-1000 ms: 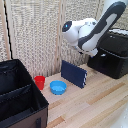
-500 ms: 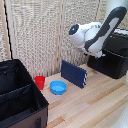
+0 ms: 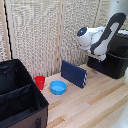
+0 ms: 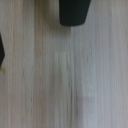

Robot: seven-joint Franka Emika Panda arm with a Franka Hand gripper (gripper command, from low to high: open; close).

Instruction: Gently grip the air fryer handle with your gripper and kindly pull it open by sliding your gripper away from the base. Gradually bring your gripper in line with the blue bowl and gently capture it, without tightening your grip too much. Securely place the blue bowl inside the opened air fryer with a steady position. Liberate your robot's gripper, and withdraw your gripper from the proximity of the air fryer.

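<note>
One arm in frame, and over the last second it has swung toward the exterior view's right, closing on the fryer [image 3: 114, 59] at the far right of the tabletop [image 3: 95, 107]. Arm now hangs just in front of and above the black box — the end effector itself is hidden behind the arm's bulk, so I cannot tell its opening, though it holds nothing. Wrist view is blurred: bare wood with dark shapes at the top and left edges; I cannot tell what they are.

Bowl [image 3: 58, 88] sits untouched on the tabletop, just beside the red cup [image 3: 39, 82] and near the navy panel [image 3: 74, 73], well apart from the arm. Black bin [image 3: 19, 97] at exterior view's left.

Judgement: first step in hand — approach to handle; drawer appears not yet pulled.
</note>
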